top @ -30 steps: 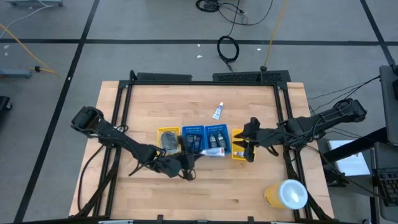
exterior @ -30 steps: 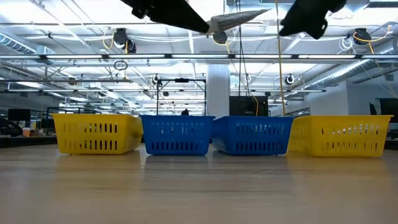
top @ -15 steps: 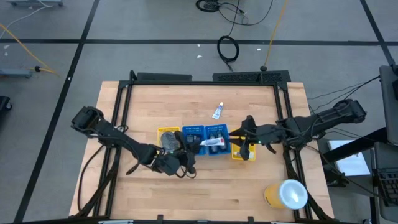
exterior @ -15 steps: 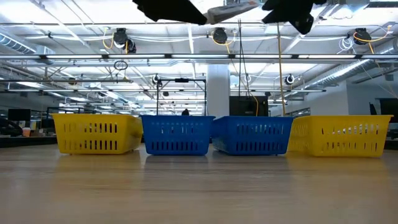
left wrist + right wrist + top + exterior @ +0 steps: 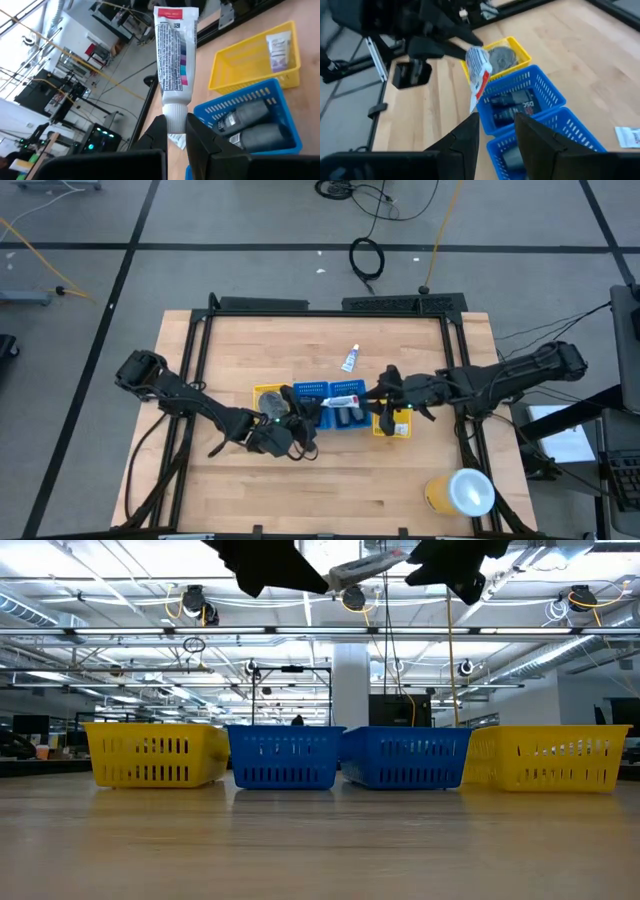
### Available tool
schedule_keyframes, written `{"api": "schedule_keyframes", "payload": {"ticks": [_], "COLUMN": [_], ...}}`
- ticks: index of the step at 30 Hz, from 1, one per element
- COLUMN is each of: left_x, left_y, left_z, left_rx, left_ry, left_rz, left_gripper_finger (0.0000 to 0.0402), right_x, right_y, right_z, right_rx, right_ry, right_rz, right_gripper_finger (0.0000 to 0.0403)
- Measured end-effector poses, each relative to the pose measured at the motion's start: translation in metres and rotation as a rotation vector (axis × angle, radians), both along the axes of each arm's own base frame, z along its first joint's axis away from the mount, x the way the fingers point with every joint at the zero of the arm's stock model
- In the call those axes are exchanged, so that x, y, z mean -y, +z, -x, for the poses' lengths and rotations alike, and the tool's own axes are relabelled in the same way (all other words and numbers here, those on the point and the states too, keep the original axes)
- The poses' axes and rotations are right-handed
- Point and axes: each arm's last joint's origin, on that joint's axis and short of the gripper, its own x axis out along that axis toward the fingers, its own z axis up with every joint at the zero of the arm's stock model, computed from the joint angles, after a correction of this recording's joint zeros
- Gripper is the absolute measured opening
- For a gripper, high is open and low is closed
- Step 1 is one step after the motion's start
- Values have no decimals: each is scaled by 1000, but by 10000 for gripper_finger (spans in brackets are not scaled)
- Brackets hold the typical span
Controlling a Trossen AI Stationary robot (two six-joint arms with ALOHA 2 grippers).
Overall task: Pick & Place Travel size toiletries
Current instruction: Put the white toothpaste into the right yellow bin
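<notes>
A white tube (image 5: 172, 60) with a red crimped end is held in the air over the blue trays (image 5: 328, 393), with my left gripper (image 5: 175, 131) shut on it. In the high view the tube (image 5: 341, 401) points toward the table's right. My right gripper (image 5: 496, 131) is open just to the right of the tube's crimped end (image 5: 474, 102), without touching it. Dark bottles (image 5: 250, 127) lie in the blue trays, a grey mesh pad (image 5: 501, 57) in the left yellow tray, and a small tube (image 5: 278, 47) in the right yellow tray. Another tube (image 5: 351, 359) lies on the table. My left gripper pinches the tube's cap end (image 5: 175, 114) between its two fingers. The fingers come nearly level from the table's left and lie along the tube. The tube sticks straight out past the fingertips, lifted clear above the trays, with its crimped end free.
Four trays stand in a row at mid-table: yellow (image 5: 266, 398), two blue, yellow (image 5: 392, 423). A large yellow-and-white cylinder (image 5: 460, 492) stands at the near right. Bare wood lies toward the near and far edges.
My right gripper has moved toward the table's left, closing in on the tube's crimped end. My left gripper has rolled its wrist, and the tube's free end has swung toward the far edge, over the blue trays, still held by its cap.
</notes>
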Motion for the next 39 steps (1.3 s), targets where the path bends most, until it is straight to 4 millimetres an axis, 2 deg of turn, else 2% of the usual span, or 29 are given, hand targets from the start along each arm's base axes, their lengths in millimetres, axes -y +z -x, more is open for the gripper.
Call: {"api": "schedule_keyframes", "payload": {"ticks": [5,12,21,24,29,35,39], "left_x": [0,-1,-3,-4,-4,-5,-6], "left_y": [-1,-1,-1,-1,-1,-1,-1], "left_z": [1,0,-1,-1,-1,-1,-2], "left_rx": [-3,-5,3,3,3,2,1], "left_ry": [14,13,20,22,21,22,19], "left_rz": [-1,-1,11,11,11,12,15], "left_gripper_finger": [24,24,24,24,31,29,50], "right_x": [5,4,3,4,6,7,8], "right_y": [10,12,0,-2,-2,-3,-4], "right_z": [8,8,-11,-13,-13,-13,-12], "right_rx": [43,62,44,42,41,27,10], "right_ry": [-12,30,40,49,63,64,62], "right_rz": [-3,-28,-29,-17,28,42,48], "right_gripper_finger": [118,118,115,91,13,2,1]}}
